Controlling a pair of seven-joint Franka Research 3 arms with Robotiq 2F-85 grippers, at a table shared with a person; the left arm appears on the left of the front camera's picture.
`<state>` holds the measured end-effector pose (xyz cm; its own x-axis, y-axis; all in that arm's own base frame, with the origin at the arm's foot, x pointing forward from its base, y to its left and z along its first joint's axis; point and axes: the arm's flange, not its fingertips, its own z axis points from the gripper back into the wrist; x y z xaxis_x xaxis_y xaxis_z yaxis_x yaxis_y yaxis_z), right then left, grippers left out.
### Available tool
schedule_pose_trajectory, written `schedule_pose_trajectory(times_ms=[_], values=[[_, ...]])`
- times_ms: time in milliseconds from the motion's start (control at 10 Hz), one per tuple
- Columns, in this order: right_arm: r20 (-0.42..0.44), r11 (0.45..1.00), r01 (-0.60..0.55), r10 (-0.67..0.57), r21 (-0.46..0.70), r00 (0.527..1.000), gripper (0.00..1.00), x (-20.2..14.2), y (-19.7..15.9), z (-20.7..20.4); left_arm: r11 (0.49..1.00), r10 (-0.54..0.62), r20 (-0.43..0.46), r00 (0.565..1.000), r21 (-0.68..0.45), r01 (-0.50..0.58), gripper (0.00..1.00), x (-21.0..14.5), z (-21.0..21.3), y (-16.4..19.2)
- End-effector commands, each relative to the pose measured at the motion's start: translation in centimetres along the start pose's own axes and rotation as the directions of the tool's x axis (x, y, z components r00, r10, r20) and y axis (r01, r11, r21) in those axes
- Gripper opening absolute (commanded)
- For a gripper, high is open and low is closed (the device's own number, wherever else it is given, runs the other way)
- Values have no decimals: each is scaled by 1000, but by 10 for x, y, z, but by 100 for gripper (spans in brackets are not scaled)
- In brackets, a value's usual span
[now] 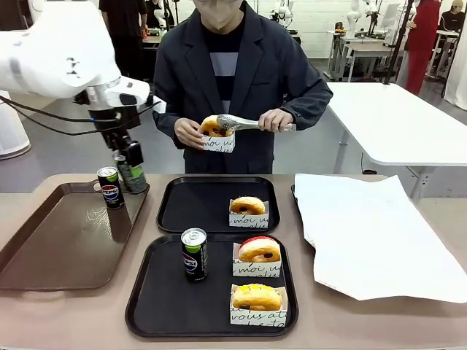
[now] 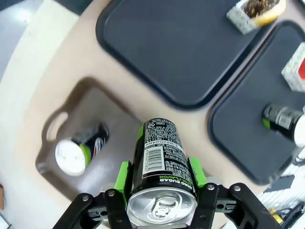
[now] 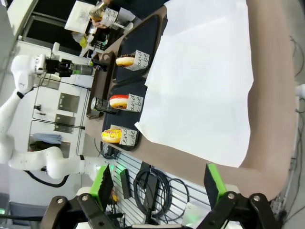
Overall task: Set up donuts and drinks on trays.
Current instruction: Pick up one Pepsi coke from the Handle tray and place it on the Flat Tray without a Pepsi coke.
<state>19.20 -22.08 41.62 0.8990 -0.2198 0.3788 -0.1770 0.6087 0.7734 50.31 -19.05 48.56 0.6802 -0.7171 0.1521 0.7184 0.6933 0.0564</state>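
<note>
My left gripper (image 1: 130, 169) (image 2: 162, 177) is shut on a black drink can (image 1: 131, 175) (image 2: 161, 160), held above the right rim of the brown tray. A second can (image 1: 110, 187) (image 2: 80, 150) stands on that brown tray. The near black tray (image 1: 157, 306) (image 2: 243, 143) carries a can (image 1: 194, 254) (image 2: 282, 119), a red donut (image 1: 259, 250) and a yellow donut (image 1: 256, 297). One golden-brown donut (image 1: 248, 205) (image 2: 259, 8) lies on the far black tray (image 1: 197, 204) (image 2: 176, 52). My right gripper (image 3: 159, 186) stands open off the table's edge with nothing between its fingers.
The person across the table holds a donut on paper (image 1: 217, 131) in one hand and metal tongs (image 1: 252, 123) in the other. The glossy brown tray (image 1: 58, 248) fills the left side. A large white paper sheet (image 1: 372, 233) (image 3: 205, 81) covers the right side.
</note>
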Motion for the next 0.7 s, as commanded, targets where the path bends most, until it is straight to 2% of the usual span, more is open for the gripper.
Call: schedule_pose_trajectory(times_ms=[0, 200, 300, 400, 500, 600], values=[[23, 1000, -15, 14, 24, 1000, 100, 2, -1, -1, 998, -52, 67, 996, -29, 54, 58, 30, -4, -3], [23, 1000, -15, 14, 24, 1000, 100, 2, -1, -1, 997, -60, 73, 996, -35, 62, 58, 39, -23, -8], [23, 1000, -15, 14, 24, 1000, 100, 2, -1, -1, 997, -63, 54, 997, -43, 65, 58, 32, -27, -6], [23, 1000, -15, 14, 24, 1000, 100, 2, -1, -1, 995, -79, 7, 997, -59, 79, 58, 6, -26, -14], [23, 1000, -15, 14, 24, 1000, 100, 2, -1, -1, 989, -117, -64, 991, -94, 111, 58, -38, -22, -32], [23, 1000, -15, 14, 24, 1000, 100, 2, -1, -1, 979, -177, -85, 981, -117, 166, 58, -92, -20, -50]])
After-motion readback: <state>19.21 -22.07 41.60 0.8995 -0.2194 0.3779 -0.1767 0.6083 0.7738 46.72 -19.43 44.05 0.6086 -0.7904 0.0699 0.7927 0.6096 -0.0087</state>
